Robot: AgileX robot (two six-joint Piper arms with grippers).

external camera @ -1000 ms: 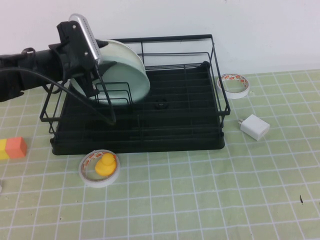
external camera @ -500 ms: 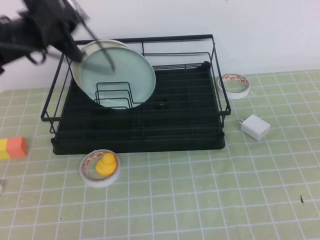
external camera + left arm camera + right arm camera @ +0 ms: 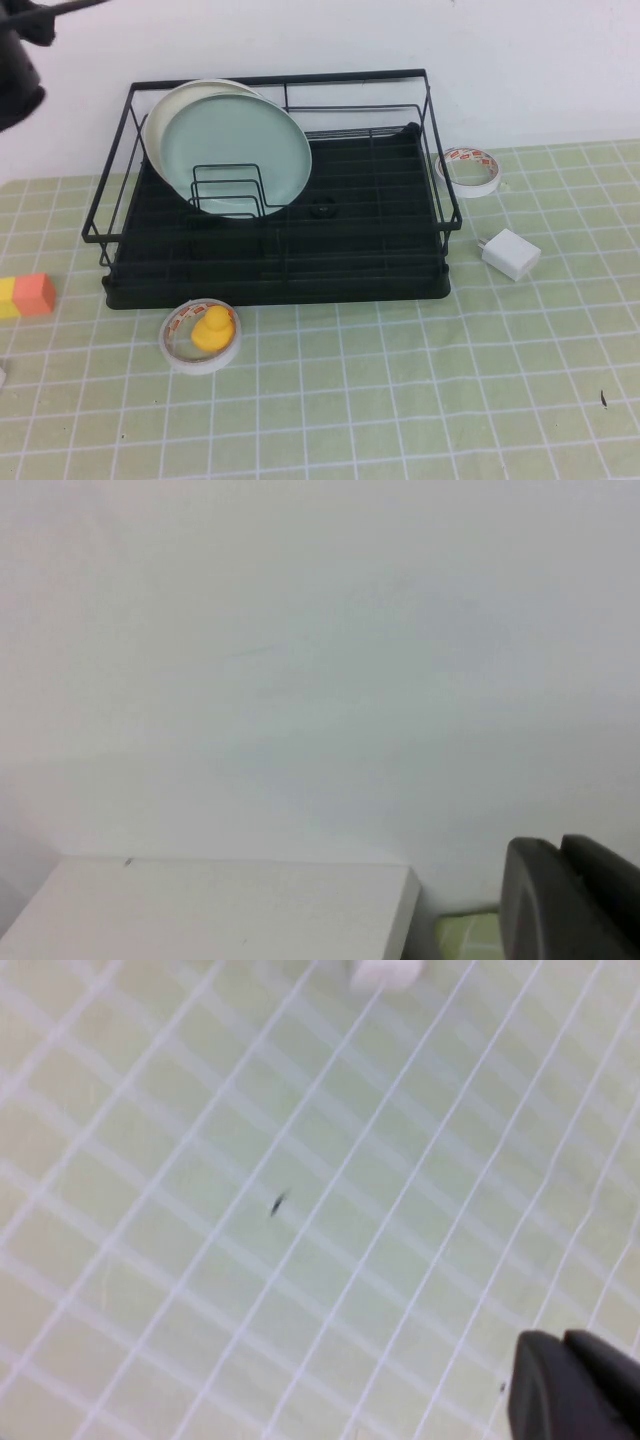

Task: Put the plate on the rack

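The pale mint-green plate (image 3: 236,150) stands on edge in the upright wire slots at the left end of the black wire rack (image 3: 350,235). It leans against a cream-white plate (image 3: 165,110) behind it. My left arm (image 3: 15,65) is raised at the far left corner, well clear of the rack. In the left wrist view my left gripper (image 3: 572,900) is shut and empty, facing the white wall. My right gripper (image 3: 575,1385) is shut and empty above the green grid mat; it is out of the high view.
A tape roll (image 3: 470,168) and a white charger (image 3: 510,252) lie right of the rack. A tape roll with a yellow duck (image 3: 203,333) lies in front of it. An orange and yellow block (image 3: 28,296) sits at the left edge.
My left gripper let go of the mint-green plate and lifted away up and to the left. The plate stays leaning in the slots.
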